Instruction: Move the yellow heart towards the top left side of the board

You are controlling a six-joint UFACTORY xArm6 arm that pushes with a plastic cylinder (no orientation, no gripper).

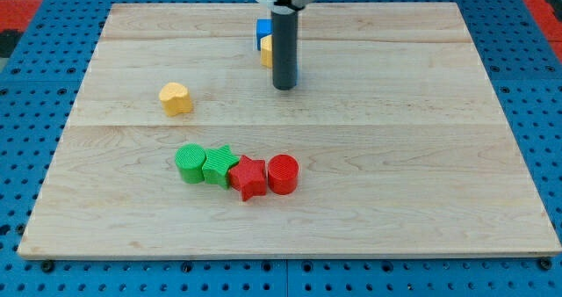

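The yellow heart (pixel 176 97) lies on the wooden board (pixel 395 156) at the view's left, a little above the middle. My tip (pixel 283 87) rests on the board well to the right of the heart, near the view's top centre. Just behind the rod sit a blue block (pixel 262 30) and a yellow block (pixel 266 52), both partly hidden by the rod; their shapes cannot be made out.
A row of blocks lies below the middle: a green cylinder (pixel 189 163), a green star (pixel 219 165), a red star (pixel 249 177) and a red cylinder (pixel 283 174), touching one another. A blue pegboard surrounds the board.
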